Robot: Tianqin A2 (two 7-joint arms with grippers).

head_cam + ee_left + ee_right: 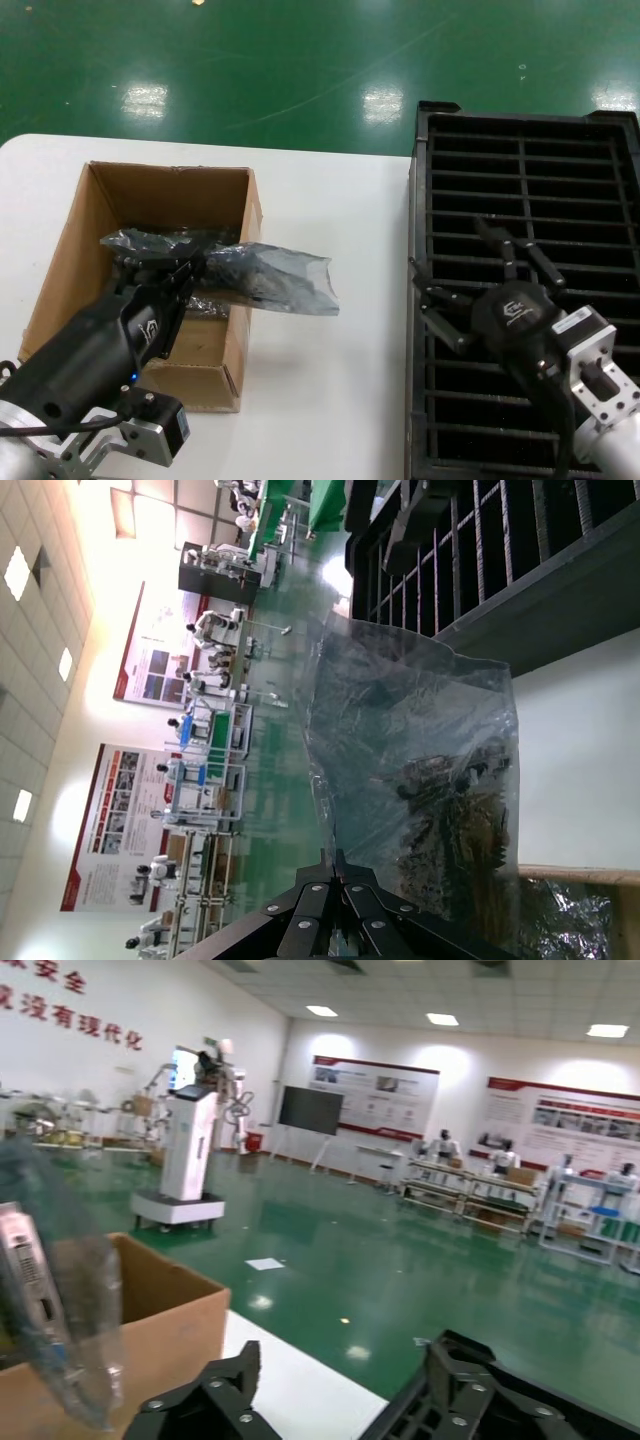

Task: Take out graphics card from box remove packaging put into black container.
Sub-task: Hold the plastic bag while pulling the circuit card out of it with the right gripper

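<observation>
My left gripper [195, 265] [335, 858] is shut on one end of the packaging [270, 275] [420, 740], a crinkly translucent grey bag. It holds the bag level above the right wall of the brown box [60, 270], and the free end reaches out over the white table. The graphics card [450, 810] shows as a dark mass inside the bag; its silver end [25, 1260] shows in the right wrist view. My right gripper [465, 265] [345, 1355] hangs open and empty over the left part of the black container [520, 170], apart from the bag.
The white table [330, 380] has a bare strip between the box and the container. The container [480, 1380] fills the right side with long ribbed slots. Green floor lies beyond the table's far edge.
</observation>
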